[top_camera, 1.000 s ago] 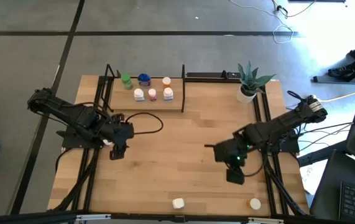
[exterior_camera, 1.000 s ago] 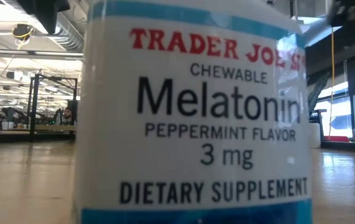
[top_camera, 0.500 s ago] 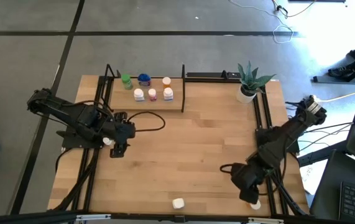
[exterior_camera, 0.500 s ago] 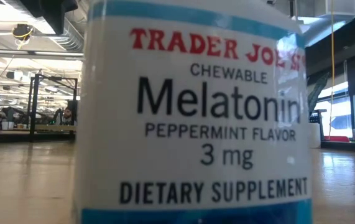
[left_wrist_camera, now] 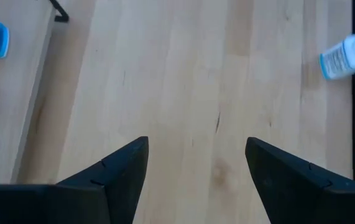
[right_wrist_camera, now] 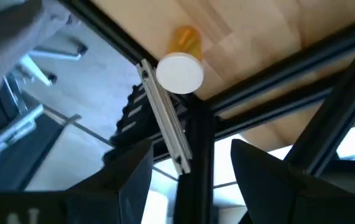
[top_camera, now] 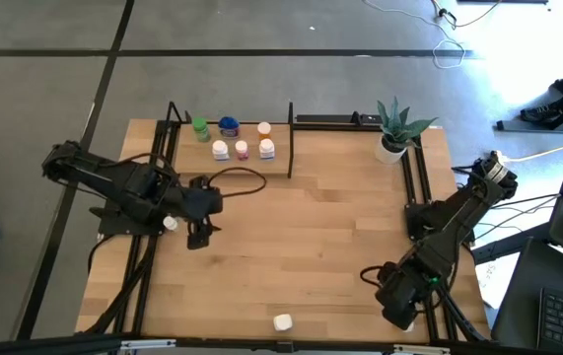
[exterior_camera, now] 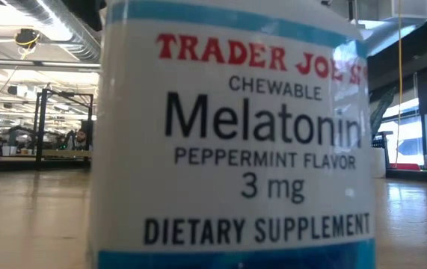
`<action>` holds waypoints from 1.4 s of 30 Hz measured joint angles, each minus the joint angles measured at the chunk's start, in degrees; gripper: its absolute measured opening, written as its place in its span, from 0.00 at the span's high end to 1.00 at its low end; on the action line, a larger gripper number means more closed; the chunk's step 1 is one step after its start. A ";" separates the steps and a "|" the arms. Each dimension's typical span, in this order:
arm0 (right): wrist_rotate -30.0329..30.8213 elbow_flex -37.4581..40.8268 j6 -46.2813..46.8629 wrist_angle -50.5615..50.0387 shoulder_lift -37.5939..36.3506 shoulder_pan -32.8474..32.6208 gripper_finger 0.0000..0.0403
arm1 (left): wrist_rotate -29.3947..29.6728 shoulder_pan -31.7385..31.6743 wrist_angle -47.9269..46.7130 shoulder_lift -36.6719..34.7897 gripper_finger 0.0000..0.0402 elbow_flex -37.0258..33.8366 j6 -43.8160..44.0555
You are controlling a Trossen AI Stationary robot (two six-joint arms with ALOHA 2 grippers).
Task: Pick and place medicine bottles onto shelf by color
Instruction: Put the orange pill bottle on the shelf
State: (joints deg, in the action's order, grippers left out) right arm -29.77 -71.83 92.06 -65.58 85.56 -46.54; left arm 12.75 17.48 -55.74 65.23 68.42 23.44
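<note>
Several medicine bottles (top_camera: 242,148), among them a green one (top_camera: 200,128) and a blue one (top_camera: 229,125), stand on the shelf (top_camera: 232,166) at the table's far left. A white bottle with a blue band (top_camera: 282,322) stands at the near edge, filling the low view (exterior_camera: 232,142). An amber bottle with a white cap (right_wrist_camera: 180,73) stands at the near right corner. My right gripper (right_wrist_camera: 189,177) hangs open above it and hides it in the high view (top_camera: 397,312). My left gripper (left_wrist_camera: 196,168) is open over bare wood, left of the table's middle (top_camera: 200,239).
Black frame rails (right_wrist_camera: 252,99) cross right beside the amber bottle at the table corner. A potted plant (top_camera: 392,133) stands far right. Black uprights (top_camera: 291,138) border the shelf. A small white thing (top_camera: 170,224) lies beside my left arm. Bare wood (top_camera: 311,227) spans the table's middle.
My right gripper has swung from right of the table's middle toward the near right corner, rolling its wrist, and now hangs over the amber bottle. Its fingers stay open. The bottles have not moved.
</note>
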 joint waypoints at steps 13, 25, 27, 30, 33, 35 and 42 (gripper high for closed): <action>0.12 4.01 8.44 -0.21 0.37 -0.62 0.46 | -0.79 -5.75 0.65 0.00 0.34 0.00 -0.18; 2.24 6.64 1.93 4.60 0.37 -0.64 0.46 | -7.34 -6.65 2.72 0.00 0.34 0.00 -7.54; 2.00 6.64 1.91 4.67 0.37 -0.64 0.46 | -7.34 -6.63 2.68 0.00 0.34 0.00 -7.52; 1.88 6.64 1.86 5.39 0.37 -0.66 0.46 | -7.32 -6.61 2.70 0.00 0.34 0.00 -7.52; 2.89 6.64 1.10 6.12 0.37 -0.66 0.46 | -7.34 -6.61 2.70 0.00 0.34 0.00 -7.52; 4.05 6.64 0.65 6.85 0.37 -0.65 0.46 | -7.32 -6.61 2.70 0.00 0.34 0.00 -7.50; 6.07 6.64 0.64 7.56 0.37 -0.64 0.46 | -7.34 -6.61 2.70 0.00 0.34 0.00 -7.50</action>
State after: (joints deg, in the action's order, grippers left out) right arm -23.70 -65.19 92.70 -58.02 85.93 -47.18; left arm 5.42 10.87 -53.04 65.23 68.42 15.94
